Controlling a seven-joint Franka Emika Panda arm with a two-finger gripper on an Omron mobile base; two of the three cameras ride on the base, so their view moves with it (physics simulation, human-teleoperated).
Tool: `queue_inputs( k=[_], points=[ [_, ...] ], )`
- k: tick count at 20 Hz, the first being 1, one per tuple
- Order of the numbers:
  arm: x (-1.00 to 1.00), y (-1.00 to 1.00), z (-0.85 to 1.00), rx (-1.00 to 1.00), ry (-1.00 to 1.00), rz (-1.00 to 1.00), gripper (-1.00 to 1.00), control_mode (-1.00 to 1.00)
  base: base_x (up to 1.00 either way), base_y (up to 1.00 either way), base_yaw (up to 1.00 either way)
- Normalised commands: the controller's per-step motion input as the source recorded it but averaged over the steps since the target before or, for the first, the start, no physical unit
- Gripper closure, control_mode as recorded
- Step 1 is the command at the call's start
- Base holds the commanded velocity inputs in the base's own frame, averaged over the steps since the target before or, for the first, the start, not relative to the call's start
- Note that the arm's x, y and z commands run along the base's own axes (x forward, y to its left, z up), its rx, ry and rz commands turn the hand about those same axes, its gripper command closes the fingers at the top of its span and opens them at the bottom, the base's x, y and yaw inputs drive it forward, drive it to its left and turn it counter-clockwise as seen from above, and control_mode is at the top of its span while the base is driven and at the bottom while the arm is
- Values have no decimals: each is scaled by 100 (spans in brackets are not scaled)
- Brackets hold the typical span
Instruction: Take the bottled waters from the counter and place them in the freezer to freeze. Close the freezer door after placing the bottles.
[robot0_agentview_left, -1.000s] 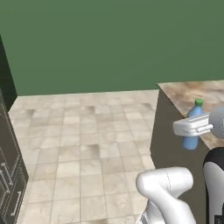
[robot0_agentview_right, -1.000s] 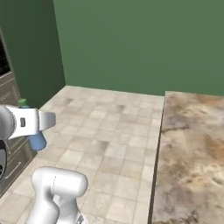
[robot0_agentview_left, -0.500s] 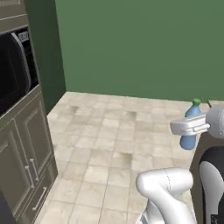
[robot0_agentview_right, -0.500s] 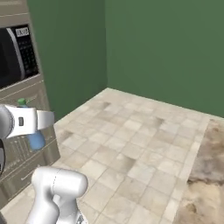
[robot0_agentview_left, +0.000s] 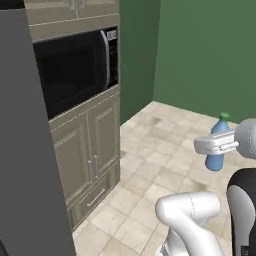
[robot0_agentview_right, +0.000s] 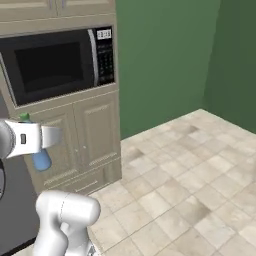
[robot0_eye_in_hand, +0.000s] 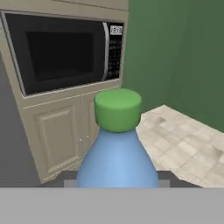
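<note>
While the tool (robot0_agentview_left: 216, 145) grips the green-capped blue bottle (robot0_agentview_left: 217, 145) upright in mid-air, clenched around its body, the sensible course is to keep it level and carry it steadily toward the freezer. Just ahead stand a built-in microwave (robot0_agentview_right: 55, 63) and beige cabinet doors (robot0_agentview_right: 85, 134). A grey panel (robot0_agentview_left: 30, 150) rises close on the left. Tiled floor (robot0_agentview_right: 200, 170) to the right offers open room; the green wall (robot0_agentview_right: 160, 60) bounds it.

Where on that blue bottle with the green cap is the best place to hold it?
Around the straight lower body, from the side, as the hand holds the blue bottle now. The bottle stands upright, and its shoulder tapers to a narrow neck under the green cap, so fingers higher up would probably slip. The round body gives two opposite walls to squeeze.
</note>
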Motion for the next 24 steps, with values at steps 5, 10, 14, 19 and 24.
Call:
queue_inputs(
  k=[5, 10, 14, 19, 24],
  points=[
    [0, 0, 0, 0, 0, 0, 100, 100, 0, 0, 75],
    [0, 0, 0, 0, 0, 0, 100, 100, 6, -3, 76],
    [0, 0, 0, 0, 0, 0, 100, 100, 19, -19, 74],
    [0, 0, 0, 0, 0, 0, 100, 100, -2, 12, 48],
    [0, 0, 0, 0, 0, 0, 100, 100, -1, 48, 19]
  ],
)
